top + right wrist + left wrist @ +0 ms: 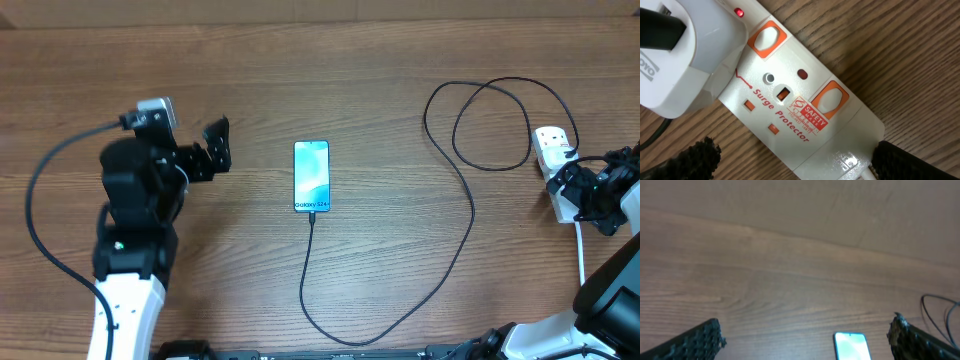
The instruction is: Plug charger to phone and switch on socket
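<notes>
The phone (311, 176) lies flat mid-table with its screen lit, and its top edge shows in the left wrist view (852, 347). The black charger cable (470, 230) meets the phone's bottom edge, curves right and loops up to a white plug (680, 55) seated in the socket (551, 150). On the socket (790, 110) a small red light (740, 12) glows beside the switch (767, 38). My left gripper (216, 150) hovers open left of the phone, holding nothing. My right gripper (574, 190) is open, its fingers (692, 161) straddling the socket's cord end.
The socket's white cord (582, 250) runs toward the front edge by my right arm. Loops of black cable (490, 125) lie left of the socket and show in the left wrist view (940, 315). Bare wood surrounds the phone.
</notes>
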`<action>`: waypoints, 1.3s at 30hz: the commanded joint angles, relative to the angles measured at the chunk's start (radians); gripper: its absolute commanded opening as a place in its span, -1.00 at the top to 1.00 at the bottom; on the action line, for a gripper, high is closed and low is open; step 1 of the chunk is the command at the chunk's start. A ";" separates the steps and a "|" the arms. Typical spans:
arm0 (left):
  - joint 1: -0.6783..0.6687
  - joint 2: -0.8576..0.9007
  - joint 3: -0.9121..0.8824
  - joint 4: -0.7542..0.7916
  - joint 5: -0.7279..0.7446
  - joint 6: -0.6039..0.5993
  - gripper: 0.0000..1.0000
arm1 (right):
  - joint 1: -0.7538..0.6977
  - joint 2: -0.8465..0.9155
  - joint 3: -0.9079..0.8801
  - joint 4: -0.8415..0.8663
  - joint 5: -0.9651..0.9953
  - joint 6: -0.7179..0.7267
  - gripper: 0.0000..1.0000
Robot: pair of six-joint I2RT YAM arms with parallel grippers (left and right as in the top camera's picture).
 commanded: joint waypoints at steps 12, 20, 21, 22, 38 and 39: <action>-0.007 -0.167 -0.490 0.434 0.017 0.027 -0.99 | 0.013 -0.019 -0.009 0.005 -0.027 -0.004 -1.00; -0.007 -0.280 -0.647 0.473 0.012 0.019 -0.99 | 0.013 -0.019 -0.009 0.005 -0.027 -0.005 -1.00; -0.007 -0.299 -0.668 0.473 0.012 0.009 -0.99 | 0.013 -0.019 -0.009 0.005 -0.027 -0.005 -1.00; -0.007 -0.314 -0.683 0.472 0.011 0.004 -0.99 | 0.013 -0.019 -0.009 0.005 -0.027 -0.005 -1.00; -0.011 -0.631 -0.753 0.188 -0.060 0.002 -0.99 | 0.013 -0.019 -0.009 0.005 -0.027 -0.005 -1.00; -0.014 -0.654 -0.753 0.157 -0.071 0.008 -0.99 | 0.013 -0.019 -0.009 0.005 -0.027 -0.005 -1.00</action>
